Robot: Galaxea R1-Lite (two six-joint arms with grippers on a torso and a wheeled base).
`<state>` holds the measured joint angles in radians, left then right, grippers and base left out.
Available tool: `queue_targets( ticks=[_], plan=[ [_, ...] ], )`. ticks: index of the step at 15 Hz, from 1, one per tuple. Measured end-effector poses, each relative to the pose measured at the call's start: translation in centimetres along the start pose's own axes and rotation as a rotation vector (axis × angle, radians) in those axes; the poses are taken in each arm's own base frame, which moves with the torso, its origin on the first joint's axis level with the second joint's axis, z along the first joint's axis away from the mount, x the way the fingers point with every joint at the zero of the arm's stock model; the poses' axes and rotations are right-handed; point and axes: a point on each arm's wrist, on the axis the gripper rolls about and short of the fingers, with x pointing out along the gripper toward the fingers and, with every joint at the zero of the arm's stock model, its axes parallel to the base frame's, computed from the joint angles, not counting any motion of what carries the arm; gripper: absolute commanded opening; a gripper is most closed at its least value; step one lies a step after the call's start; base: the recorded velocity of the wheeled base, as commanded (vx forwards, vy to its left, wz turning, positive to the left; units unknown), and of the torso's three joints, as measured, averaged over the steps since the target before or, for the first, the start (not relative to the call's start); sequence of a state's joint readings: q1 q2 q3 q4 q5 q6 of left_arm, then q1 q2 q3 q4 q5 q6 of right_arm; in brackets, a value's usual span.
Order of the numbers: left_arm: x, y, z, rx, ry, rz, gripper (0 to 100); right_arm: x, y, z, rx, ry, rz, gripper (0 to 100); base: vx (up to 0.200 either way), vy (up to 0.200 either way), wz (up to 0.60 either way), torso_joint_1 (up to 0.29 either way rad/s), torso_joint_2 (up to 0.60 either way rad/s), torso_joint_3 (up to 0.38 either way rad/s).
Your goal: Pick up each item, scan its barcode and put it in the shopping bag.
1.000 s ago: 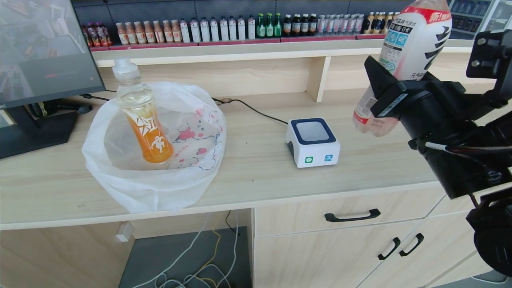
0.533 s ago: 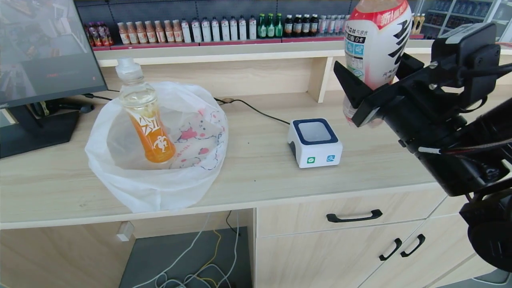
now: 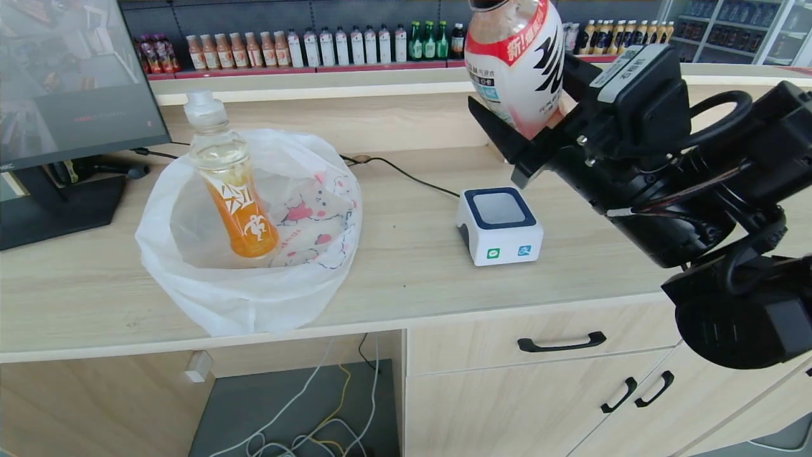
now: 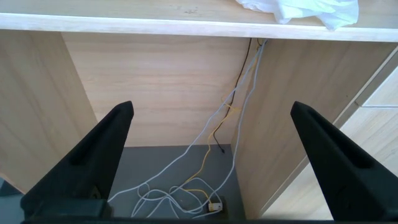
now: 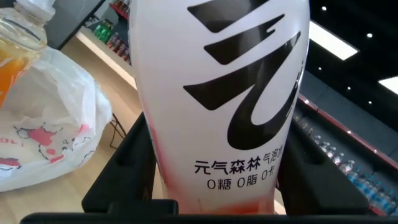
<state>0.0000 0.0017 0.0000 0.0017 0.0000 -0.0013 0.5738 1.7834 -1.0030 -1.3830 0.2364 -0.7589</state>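
The white-labelled bottle (image 3: pixel 517 70) is clamped between the fingers of my right gripper (image 3: pixel 536 105). It is raised in the air above the far side of the scanner (image 3: pixel 498 223), well clear of it. I judge the task about midway. An orange drink bottle (image 3: pixel 238 203) already stands in the shopping bag (image 3: pixel 254 304) on the left, and this one needs scanning, then bagging. My left gripper (image 4: pixel 211 155) hangs wide open and empty higher than the counter (image 3: pixel 412 279) top.

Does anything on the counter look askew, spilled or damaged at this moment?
Only the orange bottle: it stands tilted inside the shopping bag, its cap leaning toward the monitor. No spill or damage shows.
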Motion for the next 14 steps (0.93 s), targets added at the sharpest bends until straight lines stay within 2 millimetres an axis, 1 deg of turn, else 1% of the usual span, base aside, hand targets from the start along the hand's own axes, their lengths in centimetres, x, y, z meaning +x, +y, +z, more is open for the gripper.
queue_targets(
  ticks=[4, 8, 11, 14],
  plan=[
    [0.0, 0.0, 0.0, 0.000, 0.000, 0.000, 100, 0.0, 1.1, -1.1, -0.055, 0.002, 0.049, 0, 0.000, 0.000, 0.00, 0.000, 0.00, 0.000],
    [0.0, 0.0, 0.0, 0.000, 0.000, 0.000, 100, -0.3, 1.3, -2.7, -0.078, -0.007, 0.108, 0, 0.000, 0.000, 0.00, 0.000, 0.00, 0.000],
    [0.0, 0.0, 0.0, 0.000, 0.000, 0.000, 100, -1.0, 0.9, -5.1, -0.103, -0.006, 0.170, 0, 0.000, 0.000, 0.00, 0.000, 0.00, 0.000],
    [0.0, 0.0, 0.0, 0.000, 0.000, 0.000, 100, -1.1, 1.4, -6.7, -0.123, 0.006, 0.203, 0, 0.000, 0.000, 0.00, 0.000, 0.00, 0.000]
  ],
)
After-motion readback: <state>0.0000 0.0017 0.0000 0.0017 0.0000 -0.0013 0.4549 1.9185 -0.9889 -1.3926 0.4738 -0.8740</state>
